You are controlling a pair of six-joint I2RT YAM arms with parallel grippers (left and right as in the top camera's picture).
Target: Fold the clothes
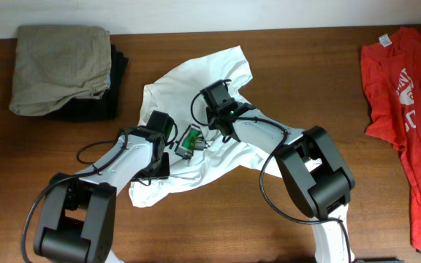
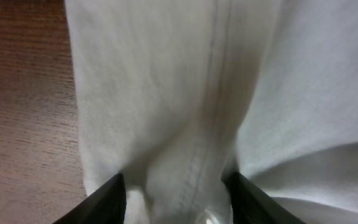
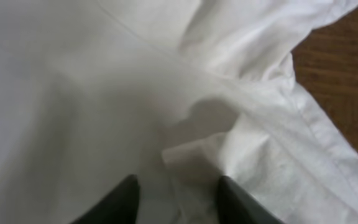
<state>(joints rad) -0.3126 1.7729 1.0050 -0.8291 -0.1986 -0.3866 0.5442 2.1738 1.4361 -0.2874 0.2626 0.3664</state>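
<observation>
- Though both arms crowd over it, the overhead view shows the white T-shirt (image 1: 185,77) crumpled mid-tabletop (image 1: 283,44), its long axis running upper right to lower left. The left jaws sit at its left edge, the right jaws nearer its centre.
- Left wrist: the jaws stand apart, a seamed ridge (image 2: 191,93) of shirt filling the gap; squeezed or not, I cannot tell.
- Right wrist: the jaws are spread, a small fold (image 3: 191,152) lying directly between them.

White T-shirt (image 1: 185,84) — crumpled on the table (image 1: 218,234), green-and-black print (image 1: 188,141) showing centrally.
</observation>
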